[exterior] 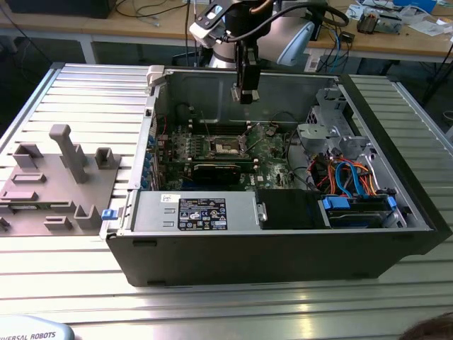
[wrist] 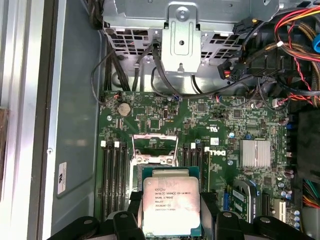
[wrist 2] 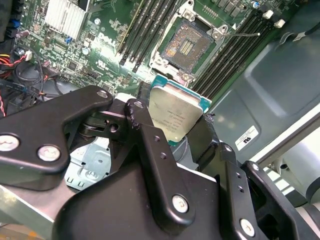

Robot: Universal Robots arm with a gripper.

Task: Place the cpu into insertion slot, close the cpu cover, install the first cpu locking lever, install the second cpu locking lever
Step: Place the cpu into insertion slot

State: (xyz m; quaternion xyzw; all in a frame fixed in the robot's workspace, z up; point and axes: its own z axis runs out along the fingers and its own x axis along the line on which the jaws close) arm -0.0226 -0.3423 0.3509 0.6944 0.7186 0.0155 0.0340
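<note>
Currently the tool (wrist 2: pixel 172 120) is clamped on the cpu (wrist 2: pixel 176 112), one black finger (wrist 2: pixel 137 115) on each of two opposite edges. In the exterior view the tool (exterior: pixel 245 92) hangs over the open computer case (exterior: pixel 283 241), above the motherboard (exterior: pixel 265 152).

Cpu (wrist: pixel 171 202) look: flat square chip, shiny silver-grey metal lid with small dark print, thin green board edge showing around the lid. It is held in the air, apart from the board, lid towards both wrist cameras.

In the second wrist view the insertion slot (wrist 2: pixel 187 45) lies just past the chip: dark square socket, gold-brown contact field exposed, silvery metal rim around it. A thin wire lever (wrist 2: pixel 242 35) sticks out beside the rim. Long black memory slots (wrist 2: pixel 150 30) flank the socket on the green motherboard (wrist 2: pixel 75 55). In the exterior view the slot (exterior: pixel 228 146) sits mid-board.

The case rests on a ribbed aluminium counter (exterior: pixel 212 304). A grey fixture plate (exterior: pixel 56 177) lies at the exterior view's left.
</note>
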